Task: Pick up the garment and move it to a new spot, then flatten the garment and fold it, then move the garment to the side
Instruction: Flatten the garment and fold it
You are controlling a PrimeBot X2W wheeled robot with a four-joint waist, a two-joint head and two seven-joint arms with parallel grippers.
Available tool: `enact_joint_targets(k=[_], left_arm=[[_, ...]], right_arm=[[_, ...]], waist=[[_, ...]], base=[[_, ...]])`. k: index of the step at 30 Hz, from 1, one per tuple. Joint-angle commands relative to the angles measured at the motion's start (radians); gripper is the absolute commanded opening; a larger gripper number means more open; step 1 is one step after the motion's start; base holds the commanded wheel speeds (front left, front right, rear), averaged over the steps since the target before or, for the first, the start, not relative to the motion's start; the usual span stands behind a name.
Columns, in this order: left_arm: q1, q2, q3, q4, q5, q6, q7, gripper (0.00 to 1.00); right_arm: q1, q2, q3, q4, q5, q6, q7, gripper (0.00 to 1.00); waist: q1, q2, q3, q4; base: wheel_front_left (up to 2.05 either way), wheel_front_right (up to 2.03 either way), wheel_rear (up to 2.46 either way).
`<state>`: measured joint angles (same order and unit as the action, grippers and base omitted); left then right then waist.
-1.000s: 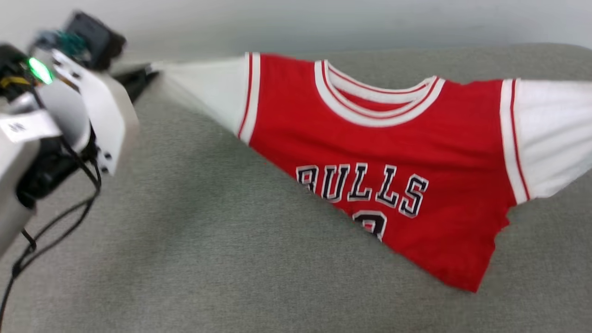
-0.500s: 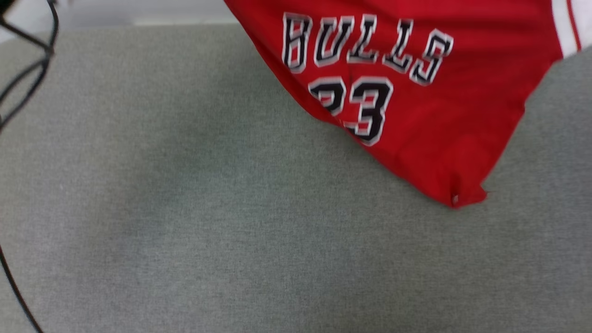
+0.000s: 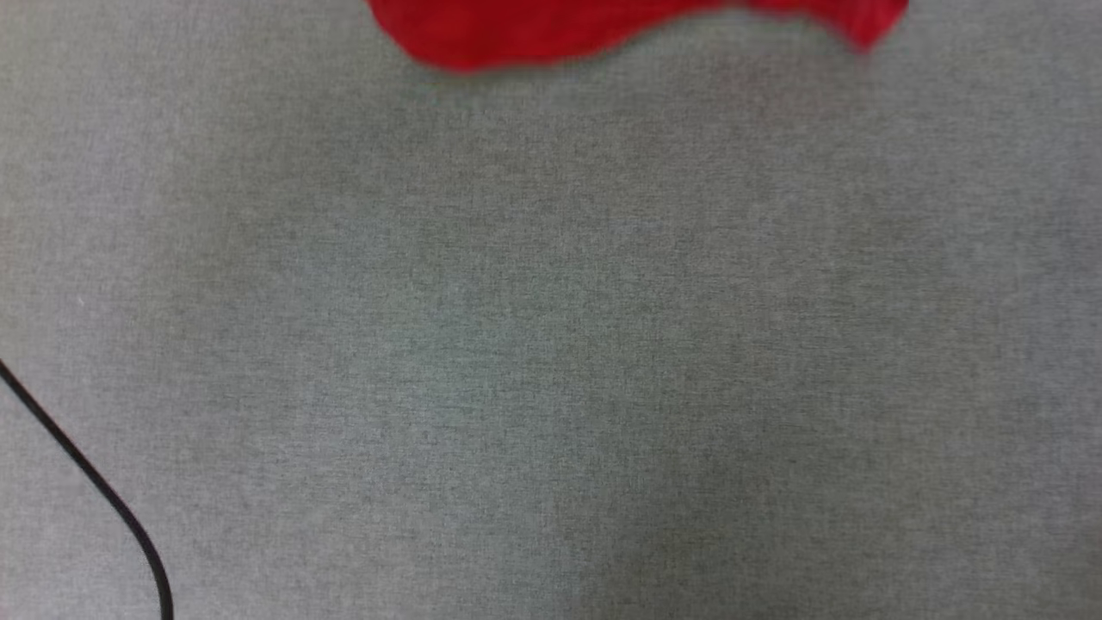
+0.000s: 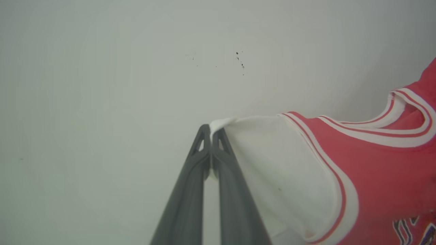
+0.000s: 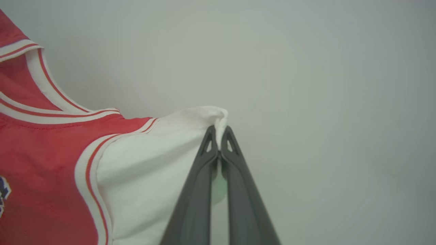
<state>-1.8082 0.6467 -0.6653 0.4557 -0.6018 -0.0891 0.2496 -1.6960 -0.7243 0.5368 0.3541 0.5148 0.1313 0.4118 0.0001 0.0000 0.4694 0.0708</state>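
Observation:
The garment is a red jersey with white short sleeves and red-and-white striped trim. In the head view its red bottom hem hangs at the top edge, above the grey cloth surface. My left gripper is shut on the tip of one white sleeve. My right gripper is shut on the tip of the other white sleeve. The jersey is stretched between them in the air, its collar toward the middle. Part of the black lettering shows at the left wrist view's bottom right corner.
A black cable curves across the lower left of the grey surface. A plain pale wall stands behind the lifted jersey in both wrist views.
My grippers have lifted the jersey, so it has risen up out of the head view until its hem alone shows. The left arm has also left that view.

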Motion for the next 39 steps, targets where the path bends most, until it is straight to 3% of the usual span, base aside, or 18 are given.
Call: enact_joint_targets(k=[1, 10, 15, 22, 28, 33, 39], left_arm=[[-0.031, -0.008, 0.006, 0.022, 0.004, -0.006, -0.019, 0.0], [-0.055, -0.037, -0.014, 0.163, -0.001, -0.028, -0.131, 0.0], [0.034, -0.048, -0.038, 0.208, -0.018, -0.034, -0.201, 0.0], [0.3, -0.036, -0.061, 0.206, -0.075, -0.035, -0.308, 0.0], [0.616, -0.027, -0.089, 0.171, -0.132, 0.001, -0.378, 0.0], [0.873, -0.023, -0.102, 0.099, -0.187, 0.059, -0.418, 0.0], [1.151, 0.021, -0.095, -0.008, -0.259, 0.132, -0.457, 0.0]], right_arm=[[-0.036, 0.014, 0.016, 0.03, -0.005, -0.001, -0.01, 0.0], [-0.153, 0.073, 0.145, 0.212, 0.008, -0.001, -0.11, 0.0], [-0.076, 0.112, 0.214, 0.292, 0.056, -0.001, -0.19, 0.0], [0.136, 0.158, 0.294, 0.363, 0.154, -0.001, -0.328, 0.0], [0.359, 0.157, 0.383, 0.369, 0.236, -0.001, -0.4, 0.0], [0.545, 0.128, 0.449, 0.336, 0.293, -0.001, -0.446, 0.0], [0.761, 0.066, 0.5, 0.276, 0.355, -0.001, -0.503, 0.0]], waist=[[-0.0001, 0.0, 0.014, 0.009], [-0.0001, 0.0, 0.069, 0.027], [-0.0001, 0.0, 0.073, 0.015], [-0.0001, 0.0, 0.023, -0.012], [-0.0001, 0.0, -0.048, -0.026], [-0.0001, 0.0, -0.114, -0.023], [-0.0001, 0.0, -0.199, -0.032]], base=[[0.0, 0.0, 0.0], [0.0, 0.0, 0.0], [0.0, 0.0, 0.0], [0.0, 0.0, 0.0], [0.0, 0.0, 0.0], [0.0, 0.0, 0.0], [0.0, 0.0, 0.0]])
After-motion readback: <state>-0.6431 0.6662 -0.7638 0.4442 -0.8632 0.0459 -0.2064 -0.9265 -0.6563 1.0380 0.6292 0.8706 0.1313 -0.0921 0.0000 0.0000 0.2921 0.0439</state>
